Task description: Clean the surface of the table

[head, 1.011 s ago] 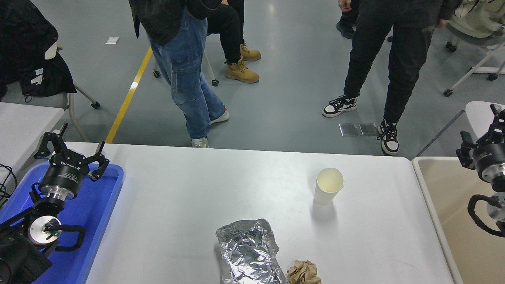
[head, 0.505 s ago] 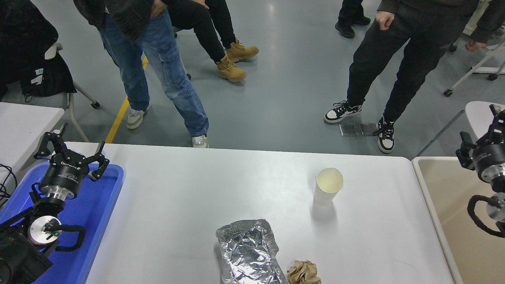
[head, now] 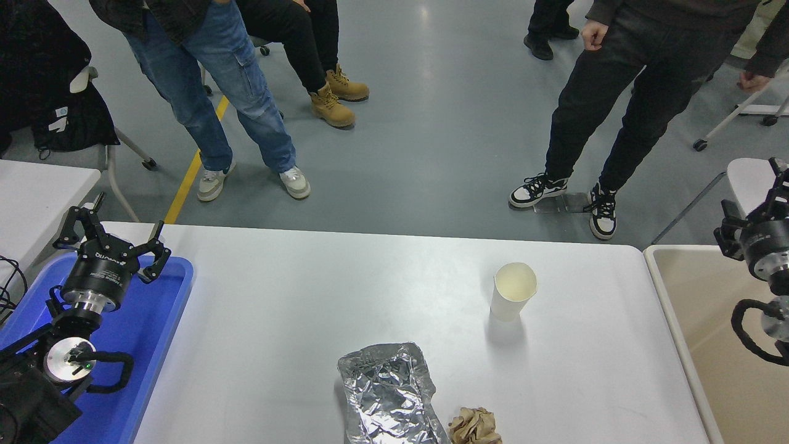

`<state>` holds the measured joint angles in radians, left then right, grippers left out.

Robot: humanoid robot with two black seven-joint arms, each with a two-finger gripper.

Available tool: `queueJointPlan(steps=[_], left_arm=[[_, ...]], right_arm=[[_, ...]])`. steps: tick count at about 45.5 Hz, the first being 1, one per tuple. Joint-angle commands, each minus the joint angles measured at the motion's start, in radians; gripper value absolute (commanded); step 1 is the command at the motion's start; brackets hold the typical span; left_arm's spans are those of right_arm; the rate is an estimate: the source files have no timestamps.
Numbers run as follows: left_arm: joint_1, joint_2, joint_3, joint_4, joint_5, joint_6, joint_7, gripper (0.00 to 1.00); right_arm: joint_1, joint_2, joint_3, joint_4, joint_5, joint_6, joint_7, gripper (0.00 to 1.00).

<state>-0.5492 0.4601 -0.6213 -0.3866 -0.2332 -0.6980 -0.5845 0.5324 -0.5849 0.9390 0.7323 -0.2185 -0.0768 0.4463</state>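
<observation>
At about eight o'clock in the view, the left gripper point(head: 111, 237) is parked above the far end of a blue tray point(head: 161, 320), its black fingers point(head: 157, 258) spread wide with nothing between them. The tray lies on the left end of the table surface point(head: 296, 308), the broad glossy white top that fills the lower middle of the view from roughly seven o'clock to four o'clock.

Toward six o'clock, at the near edge of the table, a crumpled sheet of silver foil point(head: 388, 394) lies flat, and just beside it at its five o'clock sits a wad of brown paper point(head: 473, 427). A white paper cup point(head: 513, 299) stands upright, mouth open, at the foil's one o'clock, apart from both.

At three o'clock the right gripper point(head: 761, 206) hangs beyond the table's right edge, above the far corner of a beige bin point(head: 727, 370) that abuts the table there. The gripper is partly cut off by the frame, so I cannot tell how its fingers are set. The table surface lies at the gripper's nine o'clock, with the cup well apart from it.

At twelve o'clock, people's legs point(head: 246, 105) stand on the grey floor beyond the table.
</observation>
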Motion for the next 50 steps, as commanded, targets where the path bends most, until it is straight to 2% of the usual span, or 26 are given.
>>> queueJointPlan(steps=[1, 25, 32, 41, 50], left_arm=[[0.0, 0.0, 0.0, 0.0, 0.0, 0.0, 0.0, 1.0], [0.0, 0.0, 0.0, 0.0, 0.0, 0.0, 0.0, 1.0], [0.0, 0.0, 0.0, 0.0, 0.0, 0.0, 0.0, 1.0], [0.0, 0.0, 0.0, 0.0, 0.0, 0.0, 0.0, 1.0], [0.0, 0.0, 0.0, 0.0, 0.0, 0.0, 0.0, 1.0]], right_arm=[[0.004, -0.006, 0.001, -0.001, 0.051, 0.0, 0.0, 0.99], [0.073, -0.012, -0.017, -0.001, 0.057, 0.006, -0.004, 0.99], [0.069, -0.055, -0.043, -0.001, 0.059, 0.015, -0.008, 0.99], [0.084, -0.16, -0.261, 0.002, 0.061, 0.025, -0.006, 0.99], [0.21, -0.269, -0.494, -0.004, 0.042, 0.051, -0.006, 0.99]])
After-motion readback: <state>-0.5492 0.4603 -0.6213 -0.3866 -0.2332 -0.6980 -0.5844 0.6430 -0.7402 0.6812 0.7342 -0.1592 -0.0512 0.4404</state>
